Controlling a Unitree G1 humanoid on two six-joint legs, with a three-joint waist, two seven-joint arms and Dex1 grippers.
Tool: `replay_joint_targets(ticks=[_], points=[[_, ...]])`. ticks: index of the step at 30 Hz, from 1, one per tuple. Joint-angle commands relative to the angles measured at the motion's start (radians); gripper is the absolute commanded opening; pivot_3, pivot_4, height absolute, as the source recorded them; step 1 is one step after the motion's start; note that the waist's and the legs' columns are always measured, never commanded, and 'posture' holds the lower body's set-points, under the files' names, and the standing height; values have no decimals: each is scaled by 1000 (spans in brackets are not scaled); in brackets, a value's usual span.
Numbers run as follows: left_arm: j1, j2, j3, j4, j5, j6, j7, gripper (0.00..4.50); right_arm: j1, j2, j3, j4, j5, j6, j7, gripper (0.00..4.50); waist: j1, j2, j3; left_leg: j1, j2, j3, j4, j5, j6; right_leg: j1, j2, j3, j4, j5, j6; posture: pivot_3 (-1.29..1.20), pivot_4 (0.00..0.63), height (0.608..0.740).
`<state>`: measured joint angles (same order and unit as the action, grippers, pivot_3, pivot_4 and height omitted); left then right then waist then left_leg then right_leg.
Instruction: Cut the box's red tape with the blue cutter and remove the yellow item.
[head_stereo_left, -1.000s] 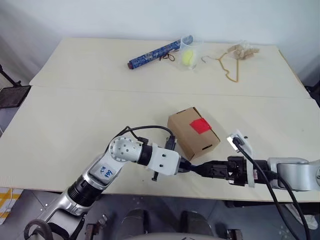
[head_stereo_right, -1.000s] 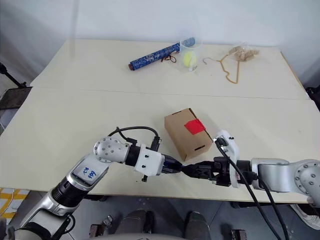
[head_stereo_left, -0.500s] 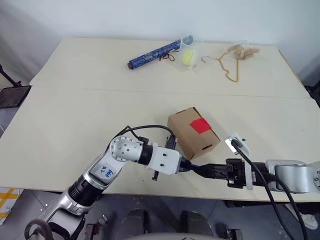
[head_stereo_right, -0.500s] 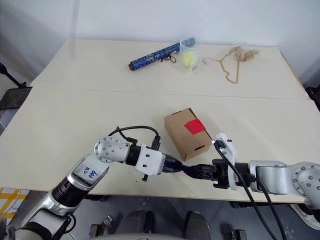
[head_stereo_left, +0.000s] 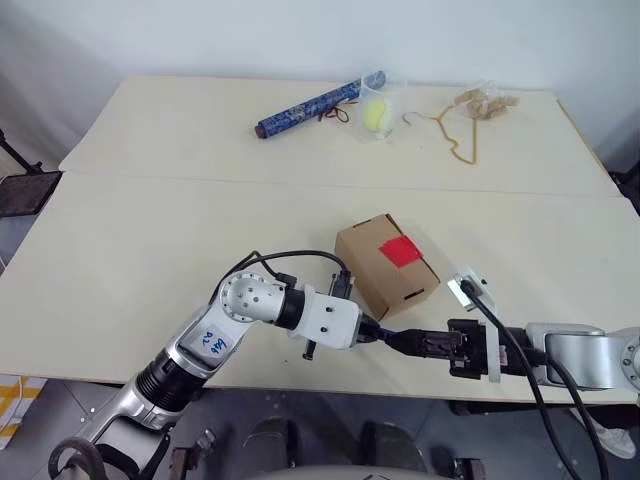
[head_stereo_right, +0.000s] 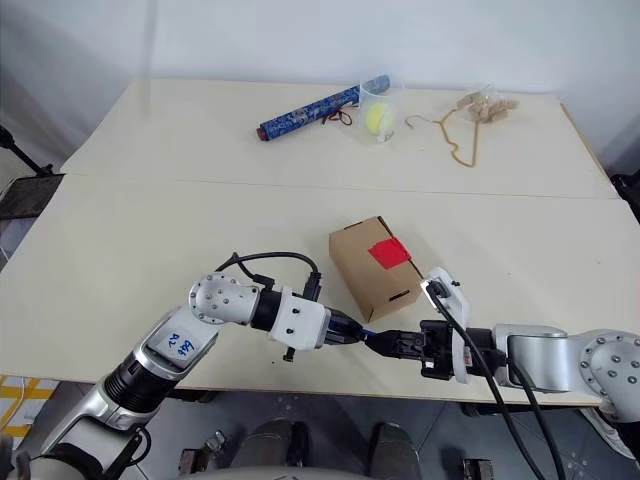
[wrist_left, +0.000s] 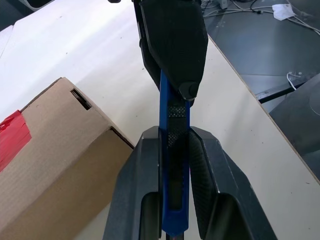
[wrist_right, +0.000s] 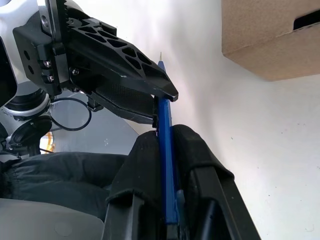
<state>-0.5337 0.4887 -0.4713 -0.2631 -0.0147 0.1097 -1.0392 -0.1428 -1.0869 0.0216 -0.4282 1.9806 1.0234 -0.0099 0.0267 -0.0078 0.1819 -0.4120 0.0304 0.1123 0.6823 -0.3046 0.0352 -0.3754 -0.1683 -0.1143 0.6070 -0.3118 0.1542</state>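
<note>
Here the blue cutter (wrist_left: 172, 165) is clamped at both ends, by the jaws of the left gripper (head_stereo_left: 372, 334) and of the right gripper (head_stereo_left: 428, 345), just in front of the box (head_stereo_left: 386, 265), whose red tape (head_stereo_left: 400, 250) faces up on the counter (head_stereo_left: 150, 240).

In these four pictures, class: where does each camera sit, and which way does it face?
Left and right eye views: on the head, looking down over both arms, the table and the box.
Left wrist view: along the left gripper, shut on the blue cutter.
Right wrist view: along the right gripper, shut on it too.
All share the cutter and box.
</note>
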Motion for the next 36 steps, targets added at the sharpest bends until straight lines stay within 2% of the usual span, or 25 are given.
replay_joint_targets(ticks=[1, 4, 6, 10, 12, 17, 19, 22, 24, 26, 29, 33, 36], points=[[-17, -9, 19, -37, -17, -22, -3, 423, 19, 3, -42, -3, -8, -10, -11, 177, 0, 0, 0, 0, 0, 0, 0, 0, 0, 0, 0, 0, 0, 0, 0, 0, 150, 740], [-3, -6, 49, -58, -82, 35, -22, 423, 36, -10, -66, -14, -8, -5, 15, 177, 0, 0, 0, 0, 0, 0, 0, 0, 0, 0, 0, 0, 0, 0, 0, 0, 150, 740], [11, 10, 90, -84, -158, 105, -41, 1140, 63, -35, -103, -28, -8, 4, 56, 177, 0, 0, 0, 0, 0, 0, 0, 0, 0, 0, 0, 0, 0, 0, 0, 0, 150, 740], [52, 154, 257, -136, -431, 273, -201, 2338, 227, -130, -344, -71, -8, 56, 239, 177, -3, 0, 0, -1, 1, -1, -1, 0, 0, -1, 1, -1, 3, 0, 0, 0, 150, 740], [48, 181, 304, -111, -470, 294, -207, 2338, 297, -143, -440, -79, -8, 64, 282, 177, -2, 0, 0, -1, 1, -1, -1, 0, 0, 0, 1, -1, 3, 0, 0, 0, 150, 740], [-3, 189, 389, 88, -475, 282, -201, 2338, 546, -111, -812, -110, -8, 159, 342, 177, 16, 0, 0, -1, -1, -2, 0, 0, 0, 1, 1, 0, -1, 0, 1, 0, 150, 740], [-29, 161, 406, 171, -463, 267, -176, 1964, 622, -86, -947, -112, -14, 209, 334, 177, 23, 0, 0, -1, -1, -1, 0, 0, 1, 1, 2, 1, -1, 1, 1, 0, 150, 740], [-45, 137, 412, 217, -461, 269, -162, 1180, 677, -73, -1031, -115, -36, 238, 349, 177, 26, -1, 0, -1, -1, -1, -1, -1, 1, 0, 2, 1, -3, 1, 1, 0, 150, 740], [-58, 110, 390, 320, -400, 216, -134, 583, 731, -31, -1145, -105, -172, 275, 384, 177, 28, -1, 0, -2, -1, -1, -1, -1, 2, 0, 2, 2, -2, 1, 1, 0, 150, 740], [-78, 82, 382, 384, -372, 207, -105, 2, 760, -13, -1200, -120, -323, 273, 425, 177, 28, -1, 0, -2, -1, 0, -1, -2, 2, 0, 2, 2, -4, 1, 2, 0, 150, 740], [-112, 41, 384, 436, -369, 206, -91, 0, 750, -32, -1211, -114, -386, 266, 463, 177, 26, -1, 0, -3, -1, 0, -1, -2, 2, -1, 2, 2, -3, 1, 2, 0, 150, 740], [-187, -19, 353, 514, -333, 168, -97, 0, 649, -131, -1178, -86, -364, 257, 446, 177, 19, -2, 1, -2, -1, 2, -1, -2, 2, -1, 2, 4, -4, 2, 2, 0, 150, 740], [-270, -85, 357, 533, -354, 213, -77, 0, 543, -223, -1108, -44, -309, 232, 399, 177, 19, -2, 1, -1, -1, 2, -1, -1, 2, -1, 2, 4, -3, 2, 2, 0, 150, 740]])
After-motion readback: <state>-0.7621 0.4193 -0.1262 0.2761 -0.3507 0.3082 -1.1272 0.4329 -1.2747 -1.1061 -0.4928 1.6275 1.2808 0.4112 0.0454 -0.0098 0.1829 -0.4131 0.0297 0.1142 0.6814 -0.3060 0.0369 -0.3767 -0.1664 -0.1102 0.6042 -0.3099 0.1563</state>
